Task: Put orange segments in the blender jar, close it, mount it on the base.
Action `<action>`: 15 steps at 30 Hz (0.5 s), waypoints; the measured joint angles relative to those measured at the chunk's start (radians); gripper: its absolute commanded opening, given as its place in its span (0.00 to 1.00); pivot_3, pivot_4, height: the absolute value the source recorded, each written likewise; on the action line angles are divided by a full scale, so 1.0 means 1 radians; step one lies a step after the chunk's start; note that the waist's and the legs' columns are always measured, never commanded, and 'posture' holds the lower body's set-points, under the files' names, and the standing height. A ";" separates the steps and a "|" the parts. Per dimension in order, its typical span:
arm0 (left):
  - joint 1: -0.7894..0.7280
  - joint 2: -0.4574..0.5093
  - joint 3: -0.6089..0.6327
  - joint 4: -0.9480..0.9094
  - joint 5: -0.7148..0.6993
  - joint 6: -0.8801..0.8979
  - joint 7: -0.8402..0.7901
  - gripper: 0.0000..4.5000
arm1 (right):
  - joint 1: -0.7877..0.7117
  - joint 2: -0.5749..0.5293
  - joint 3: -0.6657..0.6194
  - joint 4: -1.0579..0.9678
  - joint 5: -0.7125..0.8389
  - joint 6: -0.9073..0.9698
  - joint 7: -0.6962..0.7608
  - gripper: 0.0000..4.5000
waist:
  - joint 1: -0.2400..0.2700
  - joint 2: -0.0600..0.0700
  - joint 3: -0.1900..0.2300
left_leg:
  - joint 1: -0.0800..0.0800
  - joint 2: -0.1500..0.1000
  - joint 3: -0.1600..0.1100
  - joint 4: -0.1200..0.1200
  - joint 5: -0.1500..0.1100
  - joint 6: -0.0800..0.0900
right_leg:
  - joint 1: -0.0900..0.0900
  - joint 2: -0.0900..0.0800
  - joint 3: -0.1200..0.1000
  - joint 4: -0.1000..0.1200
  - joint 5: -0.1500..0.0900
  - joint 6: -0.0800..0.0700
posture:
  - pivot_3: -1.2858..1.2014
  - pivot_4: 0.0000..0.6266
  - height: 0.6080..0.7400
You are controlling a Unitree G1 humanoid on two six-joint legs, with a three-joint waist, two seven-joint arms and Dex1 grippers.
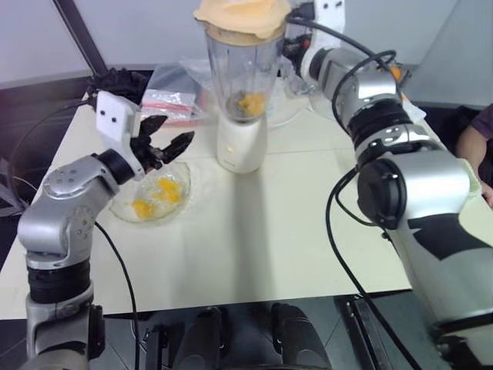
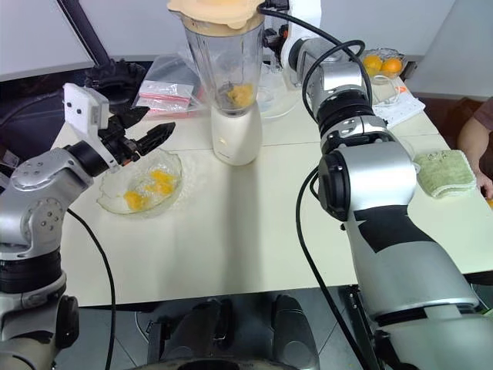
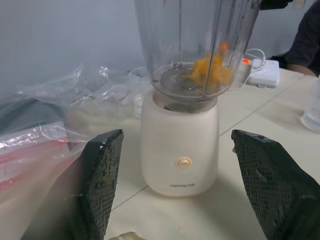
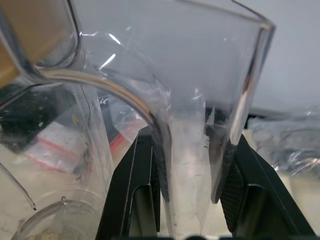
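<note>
Left eye view: the blender jar [image 1: 240, 73] stands upright at top centre, its long axis vertical, not yet seated on the base [image 1: 241, 142] just below it. A pale orange lid [image 1: 242, 17] caps the jar, and orange segments [image 1: 250, 102] lie at its bottom. More segments rest in a shallow glass bowl [image 1: 182, 187] at centre left on the table [image 1: 254, 239]. The left gripper [image 1: 167, 145] hangs above the bowl, jaws wide and empty, pointing toward the base.

Right eye view: the right arm reaches up the right half of the frame to the jar's far side, near its top. Whole oranges [image 2: 383, 64] sit at upper right, a green cloth [image 2: 444, 171] at right.

Left wrist view: jar and base fill the centre, upright, between the two spread fingers [image 3: 102, 172].

Right wrist view: the right gripper [image 4: 192, 172] clamps the jar's clear handle [image 4: 192, 150], which runs vertically between its narrow-set fingers.
</note>
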 measured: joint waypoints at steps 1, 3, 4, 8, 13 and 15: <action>0.002 0.000 0.000 -0.002 -0.003 0.000 0.002 0.80 | 0.000 0.000 0.000 0.003 -0.005 -0.012 0.000 0.21 | -0.001 0.000 0.000 | 0.000 0.000 0.000 0.000 0.000 0.000 | 0.000 0.000 0.000 0.000 0.000 0.000 | 0.52 0.24 1.00; 0.014 0.000 0.000 -0.011 -0.012 0.001 0.010 0.80 | 0.000 0.003 -0.002 0.009 -0.011 -0.031 0.001 0.21 | -0.003 0.000 0.000 | 0.000 0.000 0.000 0.000 0.000 0.000 | 0.000 0.000 0.000 0.000 0.000 0.000 | 0.52 0.24 1.00; 0.017 0.000 0.000 -0.011 -0.014 0.003 0.012 0.80 | 0.000 0.003 -0.003 0.010 -0.011 -0.034 0.001 0.21 | -0.004 0.000 0.000 | 0.000 0.000 0.000 0.000 0.000 0.000 | 0.000 0.000 0.000 0.000 0.000 0.000 | 0.52 0.24 1.00; 0.018 0.006 0.000 -0.015 -0.031 0.004 0.021 0.80 | 0.001 0.011 -0.011 0.012 -0.012 -0.059 0.002 0.21 | -0.004 0.000 0.000 | 0.000 0.000 0.000 0.000 0.000 -0.001 | 0.000 0.000 0.000 0.000 0.000 0.000 | 0.52 0.24 1.00; 0.018 0.010 0.000 -0.022 -0.042 0.018 0.037 0.80 | 0.008 0.027 -0.037 0.013 -0.010 -0.087 0.010 0.21 | -0.002 0.000 0.000 | 0.000 0.000 0.000 0.000 0.000 -0.001 | 0.000 0.000 0.000 0.000 0.000 0.000 | 0.52 0.24 1.00; 0.018 0.012 0.000 -0.032 -0.047 0.022 0.043 0.80 | 0.016 0.040 -0.045 0.013 -0.010 -0.094 0.011 0.21 | -0.002 0.000 0.000 | 0.000 0.000 0.000 0.000 0.000 -0.001 | 0.000 0.000 0.000 0.000 0.000 0.000 | 0.52 0.24 1.00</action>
